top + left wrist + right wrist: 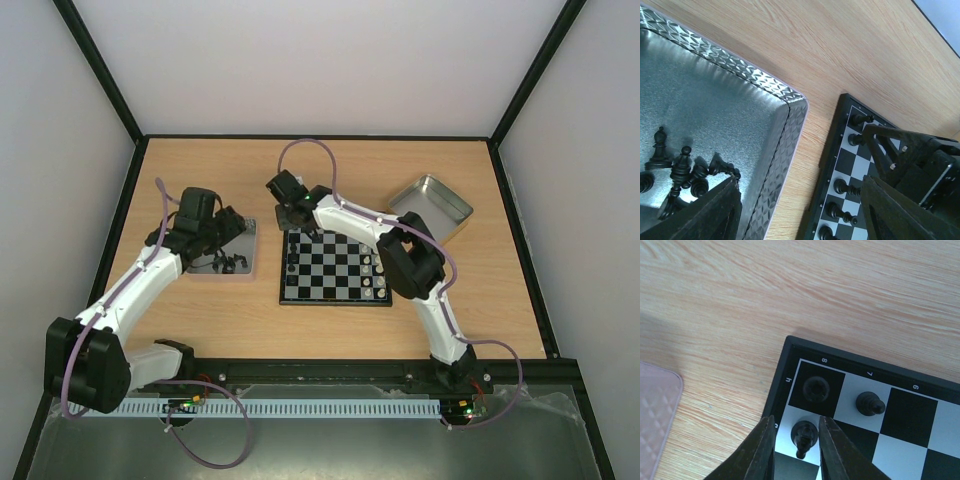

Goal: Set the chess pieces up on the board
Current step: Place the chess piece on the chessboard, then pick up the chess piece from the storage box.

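The board [335, 300] lies at the table's middle, with black chess pieces [292, 265] along its left column. My right gripper [303, 228] hovers over the board's far left corner. In the right wrist view its fingers [796, 422] stand slightly apart around a black piece [805, 435], which stands on a light square beside a corner rook [816, 388] and a pawn [869, 404]. Hanging over the left metal tray [248, 235], my left gripper [232, 225] is open and empty. Several loose black pieces [682, 167] lie in that tray [785, 130].
Pale pieces [375, 280] line the board's right side. A second metal tray [432, 200] rests tilted at the back right. The left tray's corner [655, 410] shows left of the board edge [785, 370]. Bare wood separates the tray and the board [832, 145].
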You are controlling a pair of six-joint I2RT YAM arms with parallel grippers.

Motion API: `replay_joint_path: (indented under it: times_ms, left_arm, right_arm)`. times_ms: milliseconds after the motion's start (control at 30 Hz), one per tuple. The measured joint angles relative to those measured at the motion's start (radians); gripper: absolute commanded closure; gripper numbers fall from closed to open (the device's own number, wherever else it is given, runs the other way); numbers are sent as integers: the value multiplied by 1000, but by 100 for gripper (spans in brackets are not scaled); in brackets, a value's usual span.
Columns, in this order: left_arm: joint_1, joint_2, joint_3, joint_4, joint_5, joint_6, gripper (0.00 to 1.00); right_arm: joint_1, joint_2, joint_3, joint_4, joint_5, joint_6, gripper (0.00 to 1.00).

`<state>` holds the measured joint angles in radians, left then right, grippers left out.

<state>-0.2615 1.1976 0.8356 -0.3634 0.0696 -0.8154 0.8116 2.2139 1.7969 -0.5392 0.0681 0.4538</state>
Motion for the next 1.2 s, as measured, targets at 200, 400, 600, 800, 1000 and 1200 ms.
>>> replay_joint_path:
  times_ms: [200, 400, 600, 800, 1000, 1200]
  left_arm:
    - [21, 3, 0, -23, -4, 21, 31]
    - [38, 73, 0, -77, -20, 62, 36]
    - [42, 205, 0, -141, -48, 97, 51]
    - [45, 272, 15, -177, -105, 121, 62]
    - [72, 299, 47, -182, -166, 137, 69]
    - [92, 354, 49, -174, -173, 154, 68]
  right_arm:
    - [-3, -53, -20, 3, 5, 14, 72]
    - [-18, -271, -196, 69, 16, 57, 71]
    - [-36, -405, -337, 135, 13, 86, 71]
    - [-40, -408, -427, 156, -11, 101, 72]
    - [-40, -408, -455, 172, -32, 112, 73]
    - [-40, -408, -456, 186, -36, 113, 73]
